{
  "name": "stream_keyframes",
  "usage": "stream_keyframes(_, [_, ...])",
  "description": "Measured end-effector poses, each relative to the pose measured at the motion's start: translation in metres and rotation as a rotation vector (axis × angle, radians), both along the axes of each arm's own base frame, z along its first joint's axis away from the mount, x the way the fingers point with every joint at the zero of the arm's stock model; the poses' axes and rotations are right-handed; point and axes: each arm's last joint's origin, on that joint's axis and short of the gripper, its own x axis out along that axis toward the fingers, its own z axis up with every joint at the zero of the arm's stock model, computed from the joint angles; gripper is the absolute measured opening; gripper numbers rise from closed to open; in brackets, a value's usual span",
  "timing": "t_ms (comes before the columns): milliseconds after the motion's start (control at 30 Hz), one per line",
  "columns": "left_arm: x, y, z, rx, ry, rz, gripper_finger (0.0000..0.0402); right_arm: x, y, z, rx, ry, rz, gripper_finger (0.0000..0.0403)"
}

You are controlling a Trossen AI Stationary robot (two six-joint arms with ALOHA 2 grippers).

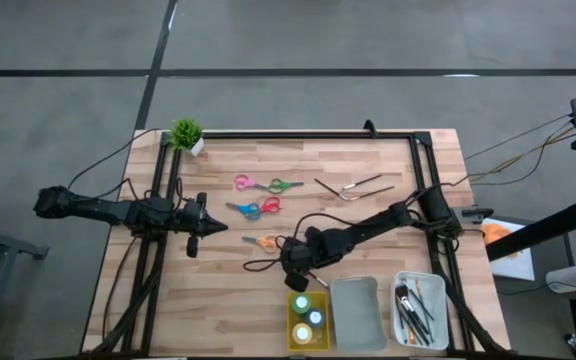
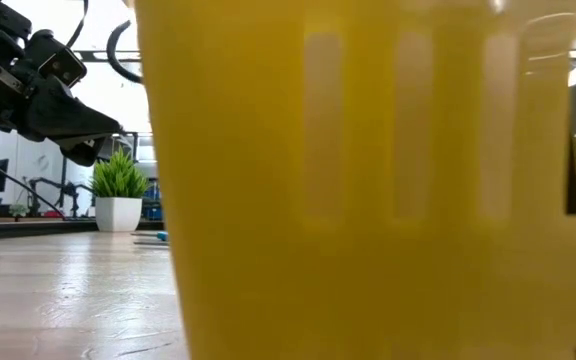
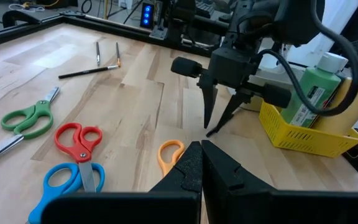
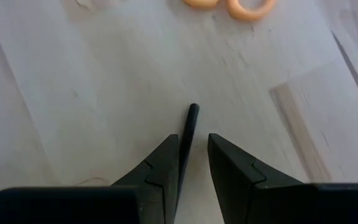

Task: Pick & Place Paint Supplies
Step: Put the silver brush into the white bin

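My right gripper (image 1: 298,272) (image 4: 193,140) points steeply down over the wood table (image 1: 228,290), just far of the yellow tray (image 1: 308,320), part open around a thin dark brush (image 4: 190,127). An orange-handled pair of scissors (image 1: 263,241) lies flat just beyond it. My left gripper (image 1: 213,227) (image 3: 201,155) hangs shut and empty above the table's left side. Four more pairs of scissors (image 1: 268,184) (image 1: 253,208) and some thin brushes (image 1: 353,187) lie flat farther back. Paint bottles (image 1: 308,318) stand in the yellow tray. My right gripper has the thin dark brush between its two fingers, lying along them against one finger (image 4: 166,162). The fingers come from above, slanting down. The brush lies flat on the table, its end (image 4: 193,110) out past the fingertips.
A grey tray (image 1: 358,312) and a white tray (image 1: 438,300) holding several brushes stand along the near edge, right of the yellow tray. A small potted plant (image 1: 186,133) sits at the far left corner. A black frame (image 1: 298,134) borders the table. In the low view the yellow tray (image 2: 368,200) blocks most of the scene.
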Motion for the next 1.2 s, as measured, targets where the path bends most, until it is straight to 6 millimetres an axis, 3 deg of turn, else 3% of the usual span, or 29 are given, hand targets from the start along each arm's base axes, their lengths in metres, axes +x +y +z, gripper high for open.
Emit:
stream_keyframes(367, [0.0, 0.0, 0.0, 0.0, 0.0, 0.0, 0.0, -0.0033, -0.0019, -0.0013, -0.002, 0.037, -0.031, 0.0083])
stream_keyframes(700, [0.0, 0.0, 0.0, 0.0, 0.0, 0.0, 0.0, -0.0038, -0.0028, -0.0015, -0.004, 0.042, -0.041, 0.0014])
stream_keyframes(1200, [0.0, 0.0, 0.0, 0.0, 0.0, 0.0, 0.0, -0.0037, -0.0031, -0.0012, -0.003, 0.042, -0.041, 0.001])
